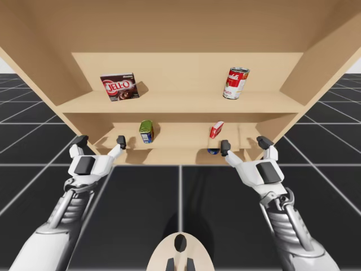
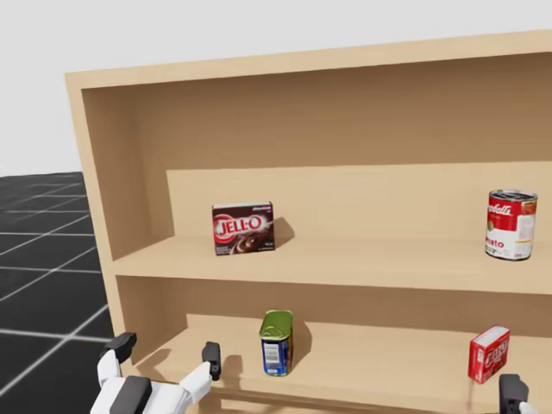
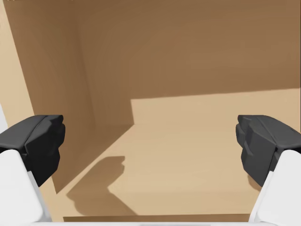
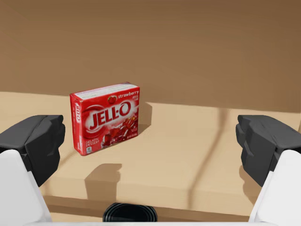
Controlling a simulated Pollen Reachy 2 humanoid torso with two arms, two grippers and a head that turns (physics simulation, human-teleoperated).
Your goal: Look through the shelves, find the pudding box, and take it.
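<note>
- Brown cardboard is drawing the eye straight away: the dark pudding box [image 1: 118, 87] is standing upright on the upper shelf [image 1: 180, 103], towards its left end, with its printed face turned out to the room.
- Sharing that same board, well apart at the right end, a red-and-white can [image 1: 235, 83] is standing on its base.
- One level down, the lower shelf [image 1: 180, 144] is carrying two more things. A blue can with a green lid [image 1: 146, 131] is sitting left of the middle, and a small red box [image 1: 216, 129] is standing upright right of the middle.
- The robot's left claw [image 1: 101, 141] is hovering at the front edge of the lower shelf, near its left end. Its fingers are spread wide and gripping nothing, and its wrist view is showing bare wood and the claw's own shadow between them.
- The right claw [image 1: 244, 144] is hovering at the same front edge, further right, and it too is gaping wide and empty. The red box is standing ahead of it, touching neither finger.
- Just under the right claw, at the shelf's front lip, a dark round thing [image 4: 129, 213] is peeking out, and what it is cannot be told.
- Both claws are hanging a full shelf below the pudding box, and neither is touching it.
</note>
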